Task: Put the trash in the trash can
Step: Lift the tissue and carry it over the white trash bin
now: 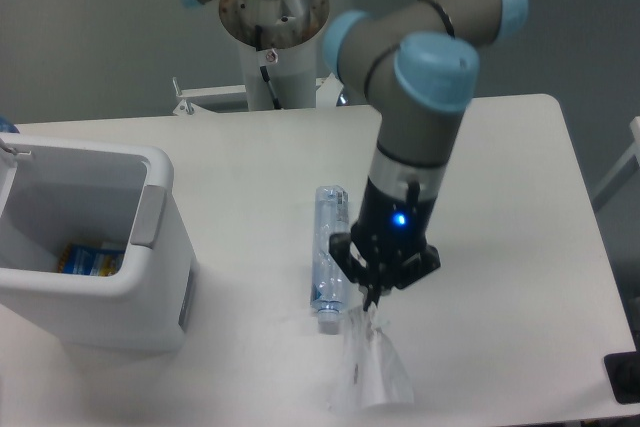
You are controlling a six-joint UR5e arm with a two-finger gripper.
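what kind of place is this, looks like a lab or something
Probably a robotics lab or test cell: an industrial arm on a pedestal base, its tool pinching a pale paper wad over a plain white table, with a white trash can and crushed bottle staged.

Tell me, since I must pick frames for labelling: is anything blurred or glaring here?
Fixed camera: the paper wad looks smeared and pale against the white table; the gripper and bottle are soft but readable; a blue light glows on the wrist; no harsh glare.
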